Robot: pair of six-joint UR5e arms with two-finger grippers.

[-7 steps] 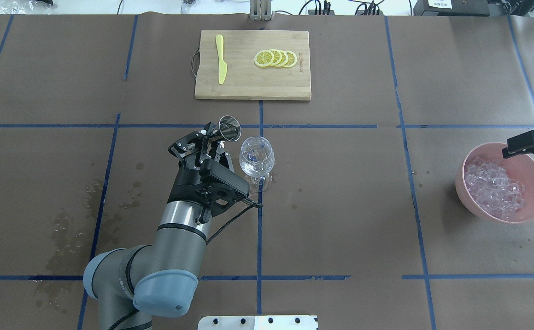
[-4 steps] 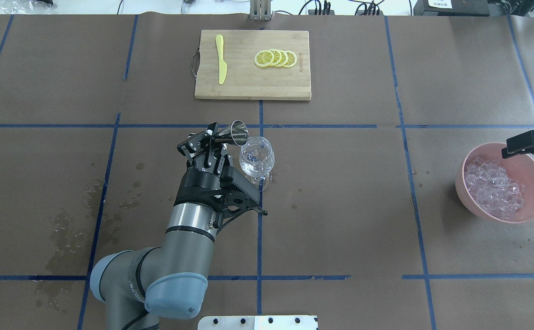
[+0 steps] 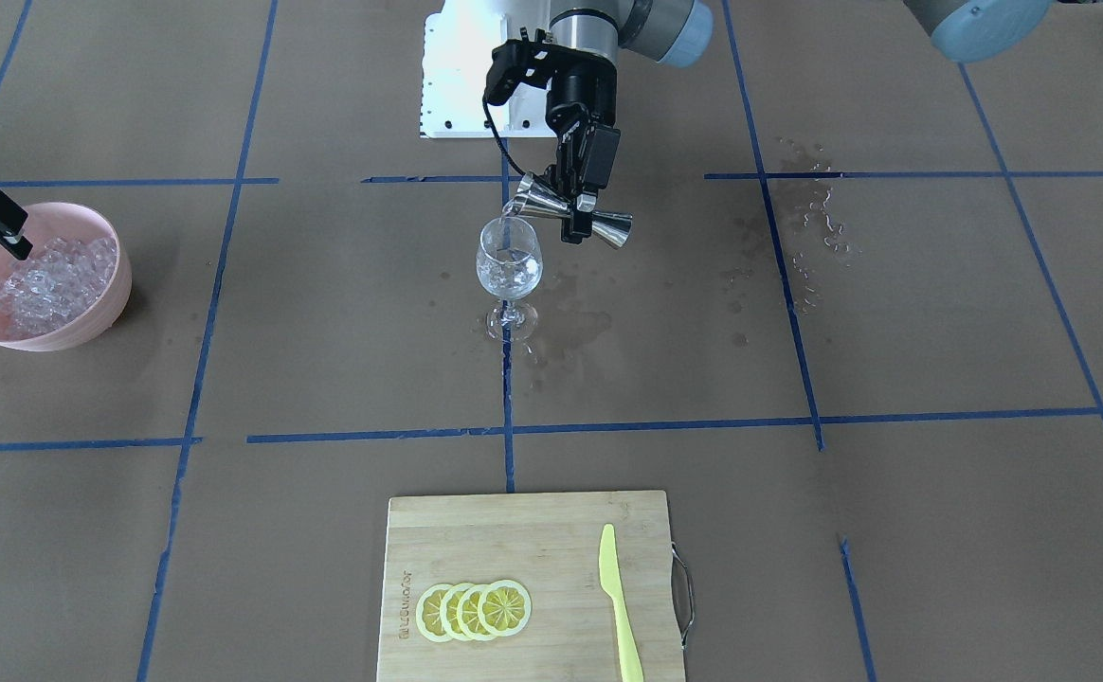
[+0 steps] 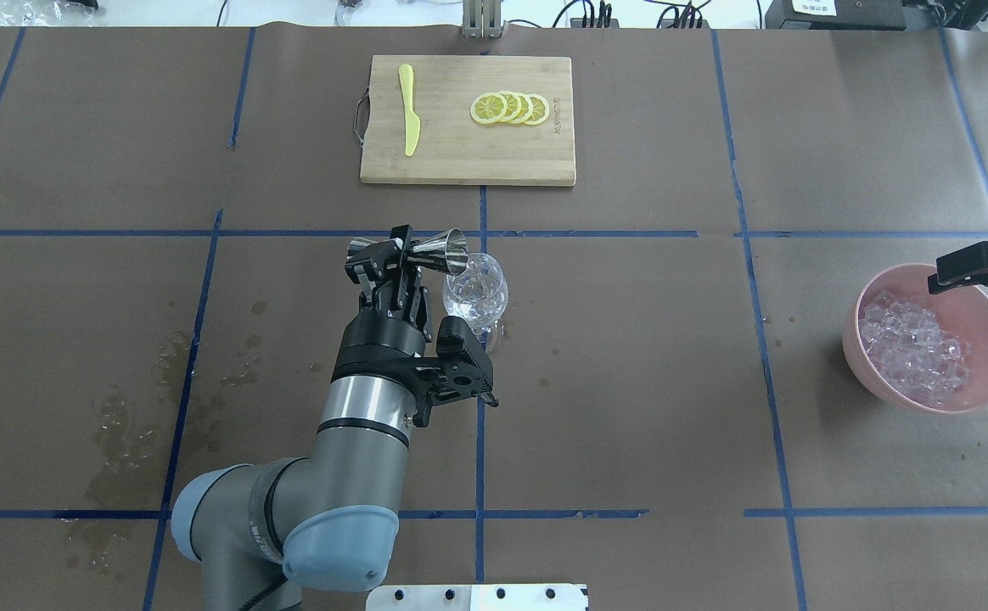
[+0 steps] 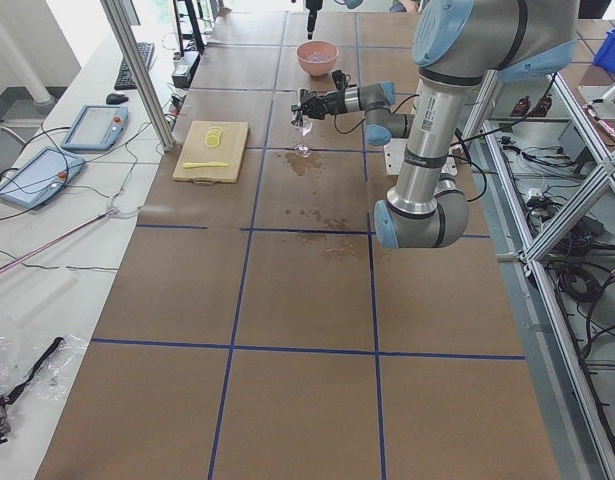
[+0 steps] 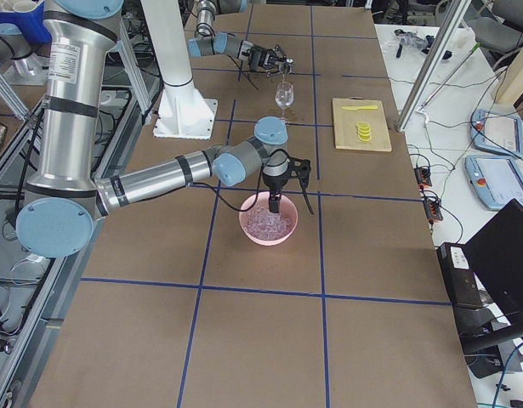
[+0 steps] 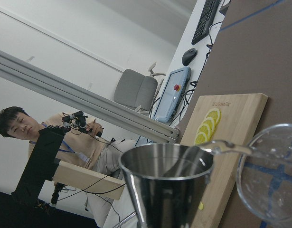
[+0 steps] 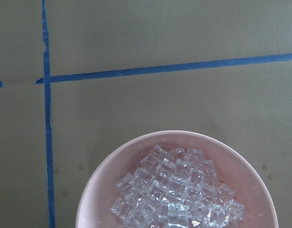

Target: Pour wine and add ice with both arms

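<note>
1. Arm from 6 o'clock: the left arm point(image 4: 350, 441) reaches up the table. The left gripper point(image 4: 405, 248) is pinched on the narrow waist of a steel jigger point(image 4: 451, 249).
2. Wet patches point(image 4: 133, 424) darken the brown paper at about 8 o'clock of the wine glass point(image 4: 475, 293).
3. The jigger lies on its side with its open mouth turned to 3 o'clock, right at the rim of the wine glass. In the left wrist view clear liquid runs out over the cup's rim.
4. The wine glass stands upright on a blue tape line with something clear in its lower half. I cannot tell whether that is liquid, cubes or both.
5. At 3 o'clock, well apart from the glass, a pink bowl point(image 4: 986, 318) holds the ice point(image 4: 914, 348) — a heap of clear cubes. The right gripper point(image 4: 973, 263) hangs over the bowl's far rim, and I cannot tell whether its jaws are spread or together.
6. At 12 o'clock — farthest off — a bamboo cutting board point(image 4: 460, 157) carries four overlapping lemon slices point(image 4: 511, 109) and a yellow knife point(image 4: 410, 110) well to their left. Lettering burnt in just beside the slices is too small to read.
</note>
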